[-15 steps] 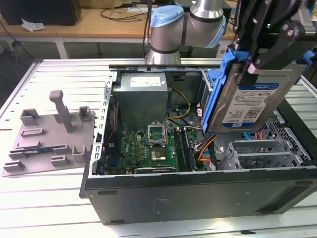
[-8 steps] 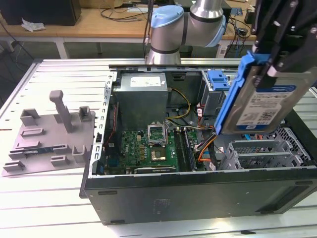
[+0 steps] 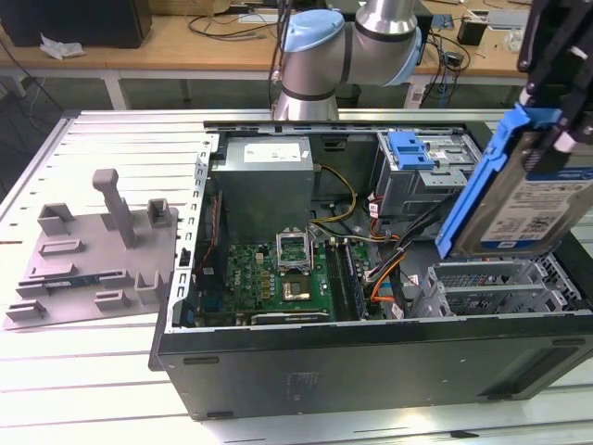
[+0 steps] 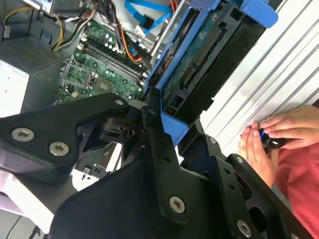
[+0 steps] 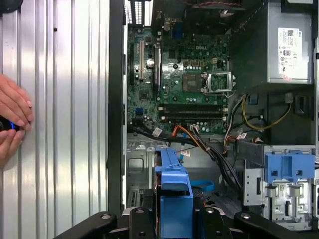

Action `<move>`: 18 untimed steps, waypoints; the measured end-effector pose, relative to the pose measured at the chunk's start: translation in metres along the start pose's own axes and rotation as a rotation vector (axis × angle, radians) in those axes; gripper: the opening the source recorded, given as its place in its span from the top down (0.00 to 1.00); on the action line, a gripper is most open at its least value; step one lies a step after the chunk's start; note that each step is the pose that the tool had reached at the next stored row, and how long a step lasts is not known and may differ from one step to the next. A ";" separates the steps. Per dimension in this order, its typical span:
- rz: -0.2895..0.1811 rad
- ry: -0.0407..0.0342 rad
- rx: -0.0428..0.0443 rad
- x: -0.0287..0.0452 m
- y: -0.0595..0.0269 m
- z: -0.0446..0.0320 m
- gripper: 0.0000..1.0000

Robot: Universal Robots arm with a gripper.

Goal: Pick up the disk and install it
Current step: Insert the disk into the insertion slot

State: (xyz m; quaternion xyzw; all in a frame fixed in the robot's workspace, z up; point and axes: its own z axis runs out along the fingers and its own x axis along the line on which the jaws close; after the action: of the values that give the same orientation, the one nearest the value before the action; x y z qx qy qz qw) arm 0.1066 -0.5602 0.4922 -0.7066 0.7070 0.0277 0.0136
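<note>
The disk (image 3: 519, 199), a silver hard drive with a white-and-blue label in a blue plastic bracket, hangs tilted above the open computer case (image 3: 371, 357) at the exterior view's right. My gripper (image 3: 559, 139) is shut on its upper end. In the second wrist view, black fingers (image 4: 154, 144) clamp the blue-framed disk (image 4: 209, 64). In the first wrist view the bracket edge of the disk (image 5: 174, 191) points toward the case interior, with the gripper (image 5: 174, 221) around it. The grey drive cage with its blue tab (image 3: 412, 153) (image 5: 289, 167) stands at the back of the case.
A grey moulded tray with an upright post (image 3: 93, 250) lies on the slatted table at the exterior view's left. Motherboard (image 3: 278, 273), power supply (image 3: 264, 176) and loose cables (image 5: 214, 147) fill the case. A person's hands (image 4: 274, 134) (image 5: 12, 122) rest on the table beside it.
</note>
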 end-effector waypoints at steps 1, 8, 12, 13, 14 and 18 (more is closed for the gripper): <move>-0.001 -0.0001 -0.0001 0.0001 -0.0016 0.0000 0.63; -0.004 0.0000 -0.0002 0.0002 -0.0071 0.0004 0.63; -0.004 0.0000 -0.0002 0.0002 -0.0072 0.0006 0.63; -0.004 0.0000 -0.0002 0.0002 -0.0072 0.0006 0.63; -0.004 0.0000 -0.0002 0.0002 -0.0072 0.0007 0.63; -0.004 0.0000 -0.0002 0.0002 -0.0071 0.0011 0.63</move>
State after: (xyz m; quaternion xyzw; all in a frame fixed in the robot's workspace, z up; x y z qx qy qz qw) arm 0.1137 -0.5604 0.4909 -0.7079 0.7056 0.0278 0.0136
